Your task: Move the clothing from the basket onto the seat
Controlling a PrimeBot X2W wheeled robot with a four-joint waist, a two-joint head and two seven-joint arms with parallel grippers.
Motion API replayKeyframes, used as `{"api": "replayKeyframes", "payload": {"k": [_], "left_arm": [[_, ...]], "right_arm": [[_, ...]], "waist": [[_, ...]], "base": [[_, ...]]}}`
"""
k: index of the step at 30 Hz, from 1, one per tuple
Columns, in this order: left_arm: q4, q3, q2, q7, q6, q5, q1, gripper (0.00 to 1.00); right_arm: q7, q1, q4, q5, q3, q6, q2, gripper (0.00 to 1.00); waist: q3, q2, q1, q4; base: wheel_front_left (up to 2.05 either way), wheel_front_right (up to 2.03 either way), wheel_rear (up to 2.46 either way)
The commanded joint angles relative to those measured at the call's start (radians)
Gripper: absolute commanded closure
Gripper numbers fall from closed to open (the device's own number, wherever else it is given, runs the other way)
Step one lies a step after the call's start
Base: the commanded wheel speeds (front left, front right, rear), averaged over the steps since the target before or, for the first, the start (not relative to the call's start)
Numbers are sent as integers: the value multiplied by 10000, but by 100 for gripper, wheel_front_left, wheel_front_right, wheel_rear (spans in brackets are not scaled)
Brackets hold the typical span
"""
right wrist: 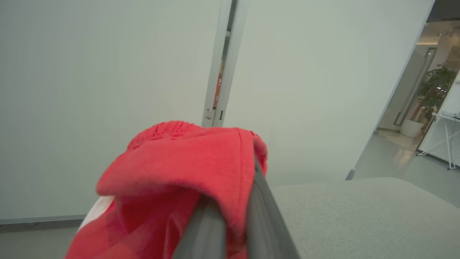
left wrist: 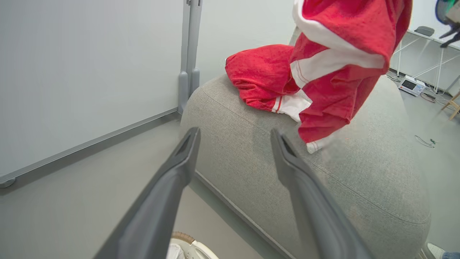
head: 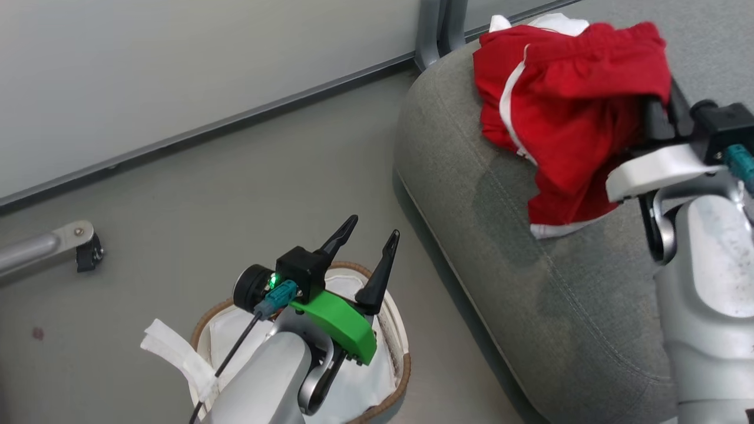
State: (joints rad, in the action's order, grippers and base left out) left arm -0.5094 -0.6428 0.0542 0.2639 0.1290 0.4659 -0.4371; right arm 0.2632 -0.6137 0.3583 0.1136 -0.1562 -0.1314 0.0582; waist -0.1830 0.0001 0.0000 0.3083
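Observation:
My right gripper (head: 655,115) is shut on a piece of red clothing (head: 565,106) with white stripes, holding it up so it hangs just over the grey seat (head: 530,282). In the right wrist view the fabric (right wrist: 187,169) drapes over my fingers (right wrist: 262,216). A second red and white garment (left wrist: 258,75) lies bunched on the seat (left wrist: 251,172) beyond the hanging one (left wrist: 341,72). My left gripper (head: 374,227) stands open with nothing in it above the basket (head: 403,365), which shows a white liner inside. The left wrist view has that open gripper (left wrist: 234,132) pointing at the seat's near edge.
The basket stands on the grey floor just left of the seat. A white wall panel with a grey post foot (head: 436,35) runs behind. A metal leg with a caster (head: 76,241) is at the far left. A white strip on my left arm hangs over the basket rim.

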Motion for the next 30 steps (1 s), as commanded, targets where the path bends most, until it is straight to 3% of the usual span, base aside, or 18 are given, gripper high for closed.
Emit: {"api": "replayKeyframes", "payload": {"k": [1, 9, 16, 24, 30], "left_arm": [[22, 46, 74, 6, 26, -111, -216, 0], [231, -131, 120, 6, 28, -332, -856, 0], [730, -128, 102, 5, 29, -577, -1423, 0], [1084, -114, 57, 5, 29, -720, -1717, 0], [1100, 59, 108, 5, 29, -788, -1668, 0]], "right_arm": [[24, -409, -109, 161, -151, 14, 208, 100], [24, -2616, 45, 774, -1148, 14, 1891, 100], [-244, -4133, 1124, 1173, -1792, 14, 3103, 100], [-313, -4176, 2864, 1696, -2612, 14, 3682, 100], [-138, -3874, 3806, 2111, -3223, 14, 3479, 100]], "waist": [[-553, -1, 0, -463], [-1916, -1, 0, -1647], [-3226, -1, 0, -2495], [-4202, -1, 0, -2928], [-4482, -1, 0, -2861]], "base": [[0, 0, 0], [0, 0, 0], [0, 0, 0], [0, 0, 0], [0, 0, 0]]}}
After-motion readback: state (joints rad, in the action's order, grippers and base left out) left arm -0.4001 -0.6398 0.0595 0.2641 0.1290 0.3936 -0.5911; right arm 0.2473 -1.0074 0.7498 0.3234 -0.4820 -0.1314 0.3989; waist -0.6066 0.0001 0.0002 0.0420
